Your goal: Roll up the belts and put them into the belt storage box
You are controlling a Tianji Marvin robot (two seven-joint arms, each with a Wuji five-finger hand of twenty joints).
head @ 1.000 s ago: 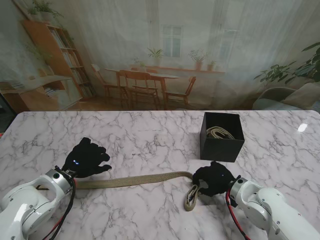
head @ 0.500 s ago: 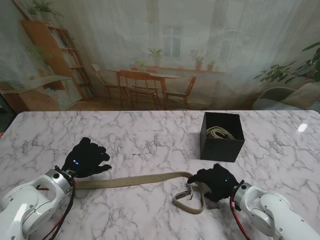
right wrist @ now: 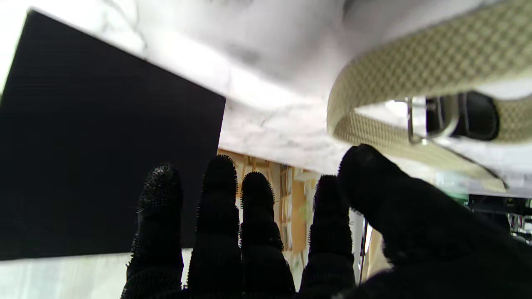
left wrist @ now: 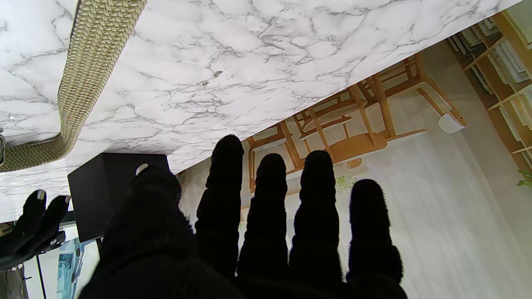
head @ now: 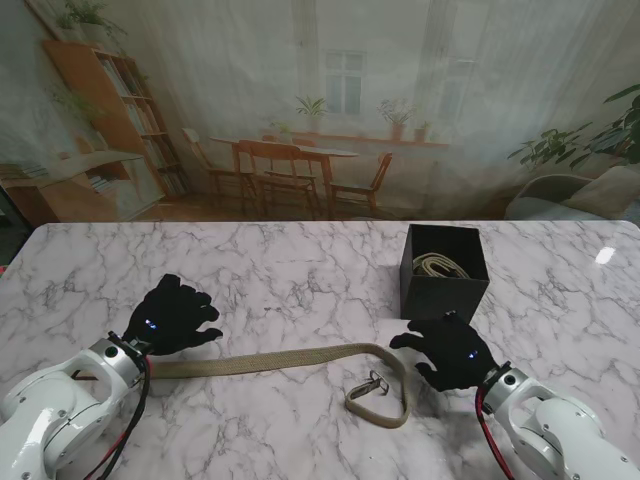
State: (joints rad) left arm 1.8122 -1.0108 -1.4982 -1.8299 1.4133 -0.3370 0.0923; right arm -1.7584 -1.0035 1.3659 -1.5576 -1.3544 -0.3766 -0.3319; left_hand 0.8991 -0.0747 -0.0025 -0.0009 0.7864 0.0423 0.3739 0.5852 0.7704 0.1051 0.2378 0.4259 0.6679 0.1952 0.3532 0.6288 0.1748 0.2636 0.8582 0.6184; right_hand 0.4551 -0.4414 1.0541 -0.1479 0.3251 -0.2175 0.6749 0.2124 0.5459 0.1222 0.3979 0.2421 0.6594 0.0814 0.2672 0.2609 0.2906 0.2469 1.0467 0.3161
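A tan woven belt (head: 270,360) lies flat across the marble table, its right end bent into a loop with the metal buckle (head: 366,388) resting inside. In the wrist views the belt (left wrist: 89,70) and its loop (right wrist: 374,95) show clearly. My right hand (head: 450,354) hovers open just right of the loop, fingers spread, holding nothing. My left hand (head: 176,317) is open over the belt's left end, fingers partly curled. The black storage box (head: 444,272) stands just beyond the right hand, with a rolled belt (head: 440,265) inside.
The box's dark wall (right wrist: 99,145) fills much of the right wrist view, close to the fingers. The table's far edge (head: 320,224) meets a printed room backdrop. Bare marble (head: 300,290) lies between the hands and the far edge.
The right hand let go of the belt end and drew back to the right, opening its fingers. The belt end dropped into a flat loop on the table. The left hand stayed put.
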